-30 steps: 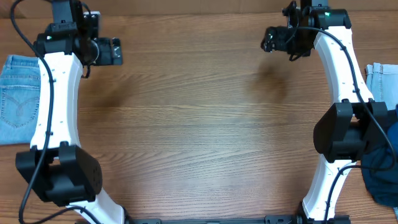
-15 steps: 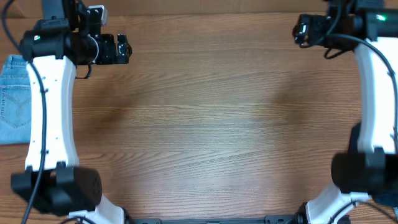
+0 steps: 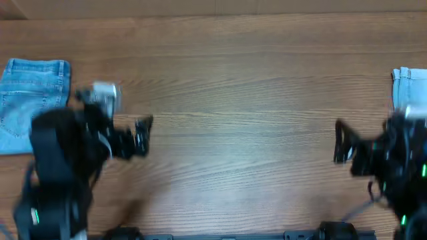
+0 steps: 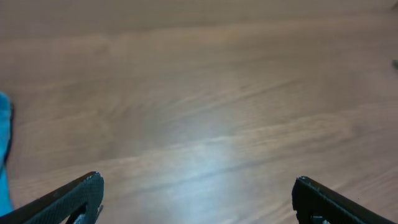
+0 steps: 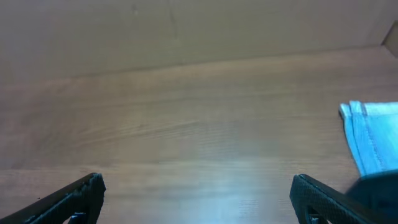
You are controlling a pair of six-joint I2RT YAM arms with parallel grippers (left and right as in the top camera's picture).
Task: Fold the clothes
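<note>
Folded light-blue jeans (image 3: 27,103) lie at the table's left edge in the overhead view. Another light-blue denim piece (image 3: 408,85) lies at the right edge; it also shows in the right wrist view (image 5: 372,143). My left gripper (image 3: 143,133) is open and empty over bare wood, right of the folded jeans. My right gripper (image 3: 341,143) is open and empty over bare wood, left of and below the right denim piece. In the left wrist view (image 4: 198,199) and the right wrist view (image 5: 199,196) the fingers stand wide apart with only table between them.
The wooden table (image 3: 240,100) fills the view. A blue cloth edge (image 4: 5,149) shows at the far left of the left wrist view. Both arms are blurred near the front edge.
Both arms have swung back from the far side of the table to the near side, raised and blurred. The clothes have not moved.
</note>
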